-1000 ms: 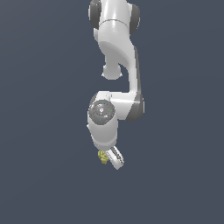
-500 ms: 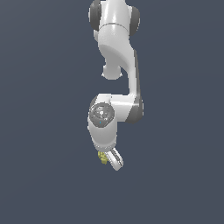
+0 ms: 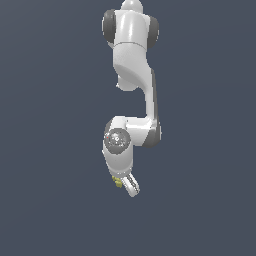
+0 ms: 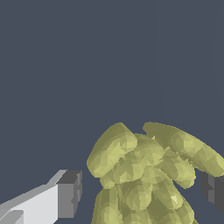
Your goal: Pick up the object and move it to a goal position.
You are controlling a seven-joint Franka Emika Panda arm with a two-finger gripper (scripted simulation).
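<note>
While the arm [image 3: 132, 75] hangs over bare grey ground, the gripper's [image 3: 125, 184] fingers stand open around the object [image 4: 148, 175].

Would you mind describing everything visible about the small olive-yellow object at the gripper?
The object is a lumpy olive-yellow cluster of rounded, faceted lobes spreading outward like stubby arms, matte-looking. In the wrist view it sits between the two dark-padded fingers of the gripper; actual pad contact cannot be made out. In the exterior view it shows as a tiny yellow speck at the white gripper's tip.
</note>
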